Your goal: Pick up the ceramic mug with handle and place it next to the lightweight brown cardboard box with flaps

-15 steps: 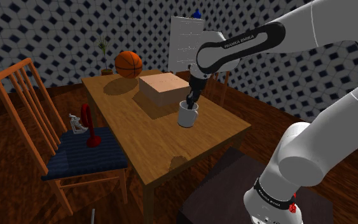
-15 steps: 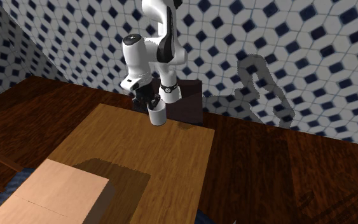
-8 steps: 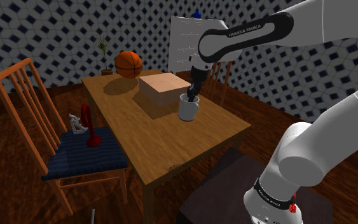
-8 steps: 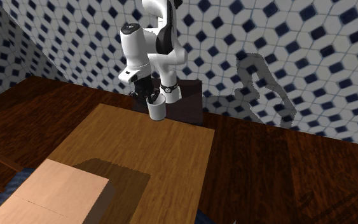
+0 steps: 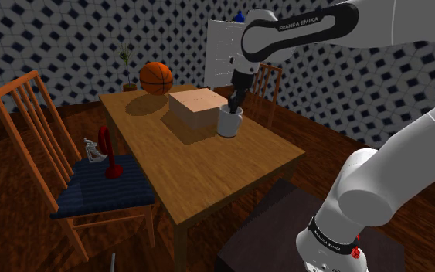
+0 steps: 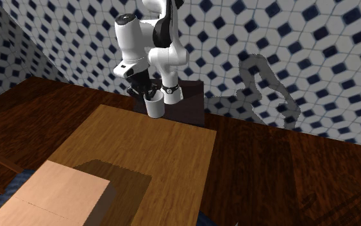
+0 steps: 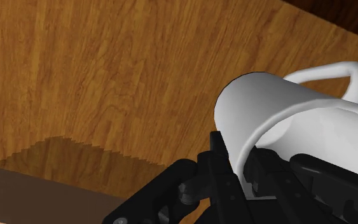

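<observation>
The white mug (image 5: pixel 229 122) hangs in the air from the gripper (image 5: pixel 234 108), clear of the wooden table (image 5: pixel 200 170). In the shoulder view it appears near the corner of the brown box (image 5: pixel 198 108), on the side toward that view's right. In the wrist view the fingers (image 7: pixel 225 168) are closed on the wall of the mug. One goes inside the mouth and the other presses from outside, so the opening is only as wide as the wall. The handle (image 7: pixel 323 70) stands on the side away from the gripper.

I judge the mug to be hard and stiff, rather heavy for such a small pinch, and probably smooth enough to slip or swing. It would break if dropped, so it wants a slow, low setting down beside the box. The rim wall seems a sensible place to hold (the handle is a thin loop, harder to catch).

Beyond the box, an orange basketball (image 5: pixel 155 77) and a small plant (image 5: pixel 127 69) stand at the far end of the table. A wooden chair (image 5: pixel 22 116) with a blue seat stands at the shoulder view's left and carries a red object (image 5: pixel 109 154).
</observation>
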You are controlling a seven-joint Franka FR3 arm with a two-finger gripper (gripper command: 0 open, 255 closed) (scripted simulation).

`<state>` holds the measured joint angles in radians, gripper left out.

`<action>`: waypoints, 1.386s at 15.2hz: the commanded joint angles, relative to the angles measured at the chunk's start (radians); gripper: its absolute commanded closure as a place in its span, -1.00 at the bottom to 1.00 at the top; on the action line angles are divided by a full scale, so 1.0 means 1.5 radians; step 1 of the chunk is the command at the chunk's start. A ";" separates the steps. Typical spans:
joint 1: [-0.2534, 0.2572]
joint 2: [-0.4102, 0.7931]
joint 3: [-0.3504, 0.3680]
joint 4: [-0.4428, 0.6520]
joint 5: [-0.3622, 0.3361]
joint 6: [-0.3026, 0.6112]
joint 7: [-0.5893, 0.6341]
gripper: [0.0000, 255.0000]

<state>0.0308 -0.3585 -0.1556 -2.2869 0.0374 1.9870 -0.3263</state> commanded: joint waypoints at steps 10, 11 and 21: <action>-0.036 0.249 -0.081 0.271 0.047 -0.038 -0.137 1.00; -0.041 0.275 -0.086 0.302 0.055 -0.045 -0.149 1.00; -0.103 0.479 -0.104 0.555 0.119 -0.112 -0.224 1.00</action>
<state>-0.1209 0.3486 -0.3121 -1.4620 0.2115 1.8156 -0.6583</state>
